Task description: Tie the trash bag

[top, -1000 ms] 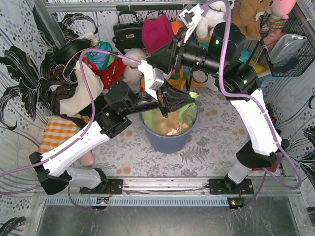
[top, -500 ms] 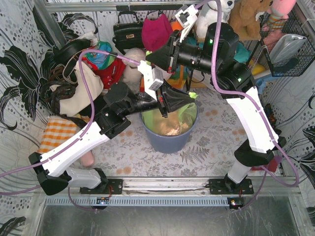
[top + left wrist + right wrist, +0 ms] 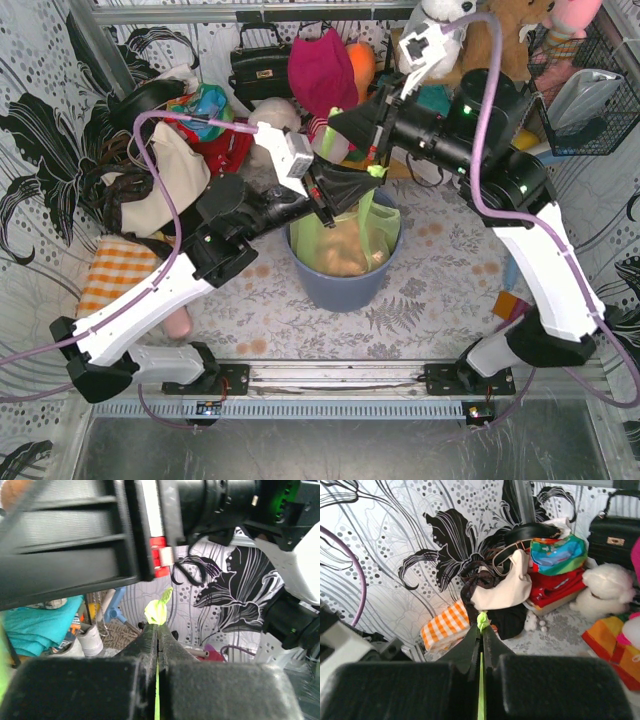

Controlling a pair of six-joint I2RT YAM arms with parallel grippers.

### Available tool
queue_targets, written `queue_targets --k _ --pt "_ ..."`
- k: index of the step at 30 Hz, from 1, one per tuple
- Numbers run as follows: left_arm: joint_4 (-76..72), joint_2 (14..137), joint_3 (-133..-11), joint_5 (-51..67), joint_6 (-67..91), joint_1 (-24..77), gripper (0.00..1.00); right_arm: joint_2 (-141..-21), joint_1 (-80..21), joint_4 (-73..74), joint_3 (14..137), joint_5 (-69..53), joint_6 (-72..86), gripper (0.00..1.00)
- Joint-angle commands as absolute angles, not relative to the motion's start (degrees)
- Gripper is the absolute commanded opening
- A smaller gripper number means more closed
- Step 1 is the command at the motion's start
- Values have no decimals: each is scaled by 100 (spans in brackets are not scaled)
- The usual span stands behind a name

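The trash bag, lime-green and translucent with tan scraps inside, sits in the blue-grey bin at the table's middle. Its handle strips are pulled upward above the rim. My left gripper is shut on one strip just above the bin; in the left wrist view a green tuft sticks out past the tips. My right gripper is higher and behind, crossing over the left. It is shut on another strip, whose tuft shows at its tips in the right wrist view.
A cream tote, black handbag, magenta cap, clothes and soft toys crowd the back. An orange checked cloth lies at the left. A wire basket hangs at the right wall.
Both grippers moved with the strips. The right gripper swung right, the left shifted left and back, and the bag's sides are now drawn up taller out of the bin.
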State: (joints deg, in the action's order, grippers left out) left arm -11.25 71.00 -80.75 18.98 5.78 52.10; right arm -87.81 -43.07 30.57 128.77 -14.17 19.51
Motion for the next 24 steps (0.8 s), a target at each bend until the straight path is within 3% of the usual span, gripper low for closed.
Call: queue_targets --k 1,11,24 --pt "-1846 6692 -7716 1297 487 5231 0 -8186 -4333 2470 12146 -861 2193 0" --pt "-2362 6031 -6926 688 484 5230 0 -6937 -4333 1127 9951 -751 2586 0" --pt "-2604 5887 -6692 73 519 5228 0 -5858 -4333 -140 8165 -1321 3198 0"
